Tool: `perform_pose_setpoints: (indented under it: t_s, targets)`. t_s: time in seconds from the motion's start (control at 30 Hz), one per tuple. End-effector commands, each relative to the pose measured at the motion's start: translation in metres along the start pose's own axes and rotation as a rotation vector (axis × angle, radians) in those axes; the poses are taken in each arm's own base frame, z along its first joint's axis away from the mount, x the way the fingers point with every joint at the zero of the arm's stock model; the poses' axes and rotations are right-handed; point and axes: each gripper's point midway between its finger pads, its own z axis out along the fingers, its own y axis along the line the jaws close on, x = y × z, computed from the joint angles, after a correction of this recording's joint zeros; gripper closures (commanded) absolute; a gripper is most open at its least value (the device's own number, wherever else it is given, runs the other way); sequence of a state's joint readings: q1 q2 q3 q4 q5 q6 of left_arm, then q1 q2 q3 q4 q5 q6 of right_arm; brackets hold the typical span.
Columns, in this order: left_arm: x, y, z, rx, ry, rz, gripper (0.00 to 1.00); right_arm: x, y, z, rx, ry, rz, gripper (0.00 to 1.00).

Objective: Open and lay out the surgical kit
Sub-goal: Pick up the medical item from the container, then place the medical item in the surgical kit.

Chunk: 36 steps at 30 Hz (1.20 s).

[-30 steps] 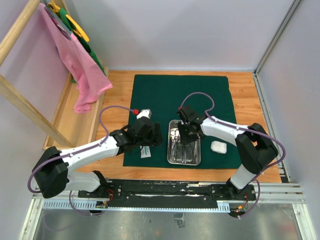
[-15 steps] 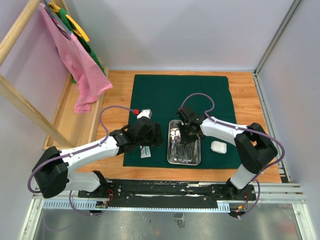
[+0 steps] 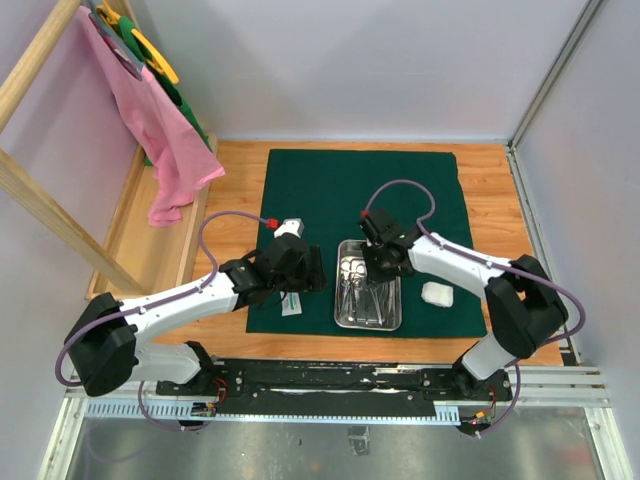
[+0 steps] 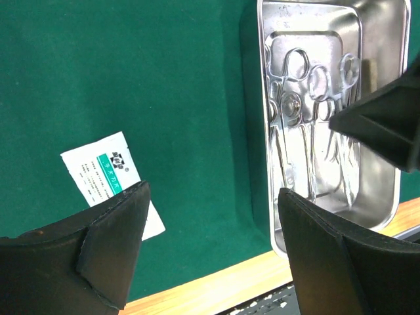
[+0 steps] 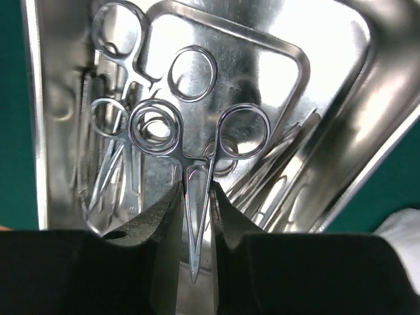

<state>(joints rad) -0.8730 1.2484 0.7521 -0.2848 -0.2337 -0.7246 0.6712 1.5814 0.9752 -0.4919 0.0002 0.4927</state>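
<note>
Narrowed since before, the right end effector pinches a slim ring-handled clamp in the shiny tray.

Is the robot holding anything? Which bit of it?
The right gripper pinches a clamp by its shanks, just below the finger rings. The left gripper is open and holds nothing.

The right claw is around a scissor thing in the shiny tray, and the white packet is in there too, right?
No: the white packet lies on the green cloth outside the tray, as the left wrist view shows. The right claw is around a clamp in it.
</note>
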Motion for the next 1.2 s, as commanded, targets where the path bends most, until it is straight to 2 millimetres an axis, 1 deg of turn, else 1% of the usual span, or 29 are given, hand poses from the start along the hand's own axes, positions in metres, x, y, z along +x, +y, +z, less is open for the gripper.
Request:
perform_pose_setpoints:
  t_s: [0.0,0.1,0.17,0.27,0.33,0.37,0.4,0.43,0.5,0.53,0.6,0.7,0.77,0.83,0.9,0.97,1.0,1.03,1.13,1.17]
  targets:
    - [-0.012,-0.007,-0.004,0.019,-0.038,0.007,0.17,-0.03,0.0,-0.039,0.005,-0.099,-0.012,0.95]
    - [-0.014,-0.007,-0.005,0.017,-0.044,0.009,0.17,-0.042,0.003,-0.053,-0.003,-0.13,-0.022,0.94]
    - [-0.015,-0.008,-0.006,0.017,-0.046,0.008,0.17,-0.05,0.001,-0.058,0.006,-0.143,-0.032,0.94]
    - [-0.016,-0.007,-0.007,0.013,-0.05,0.008,0.17,-0.068,-0.011,-0.06,0.017,-0.157,-0.032,0.94]
    - [-0.018,-0.006,-0.009,0.012,-0.056,0.009,0.16,-0.085,-0.029,-0.058,0.034,-0.162,-0.024,0.95]
    - [-0.018,-0.006,-0.01,0.011,-0.059,0.011,0.16,-0.1,-0.043,-0.061,0.05,-0.18,-0.016,0.95]
    - [-0.019,-0.006,-0.01,0.012,-0.063,0.011,0.16,-0.105,-0.052,-0.059,0.058,-0.17,-0.011,0.95]
    - [-0.019,-0.007,-0.011,0.014,-0.062,0.011,0.16,-0.116,-0.063,-0.057,0.071,-0.173,-0.006,0.95]
    - [-0.02,-0.008,-0.011,0.018,-0.06,0.018,0.16,-0.14,-0.087,-0.055,0.083,-0.175,0.006,0.95]
    - [-0.021,-0.009,-0.011,0.017,-0.056,0.021,0.16,-0.159,-0.101,-0.057,0.094,-0.191,0.017,0.95]
    - [-0.02,-0.01,-0.011,0.02,-0.048,0.027,0.16,-0.181,-0.127,-0.053,0.132,-0.186,0.018,0.96]
    - [-0.023,-0.012,-0.014,0.034,-0.05,0.025,0.16,-0.212,-0.16,-0.045,0.187,-0.193,0.018,0.94]
    - [-0.027,-0.012,-0.015,0.039,-0.055,0.019,0.16,-0.222,-0.182,-0.028,0.224,-0.159,0.018,0.94]
    - [-0.03,-0.012,-0.016,0.043,-0.06,0.011,0.16,-0.233,-0.202,-0.02,0.254,-0.15,0.031,0.94]
    - [-0.033,-0.012,-0.017,0.045,-0.066,0.004,0.16,-0.239,-0.218,-0.01,0.259,-0.143,0.051,0.95]
    - [-0.034,-0.011,-0.016,0.043,-0.067,0.0,0.16,-0.246,-0.23,0.002,0.246,-0.148,0.059,0.95]
    - [-0.034,-0.01,-0.015,0.039,-0.068,-0.003,0.16,-0.249,-0.236,0.006,0.248,-0.149,0.062,0.94]
    - [-0.034,-0.008,-0.015,0.036,-0.07,-0.006,0.16,-0.25,-0.239,0.01,0.244,-0.144,0.066,0.9]
    - [-0.032,-0.003,-0.01,0.024,-0.062,-0.012,0.15,-0.248,-0.242,0.018,0.228,-0.139,0.088,0.77]
    - [-0.031,-0.001,-0.008,0.021,-0.058,-0.013,0.15,-0.245,-0.24,0.02,0.218,-0.132,0.097,0.75]
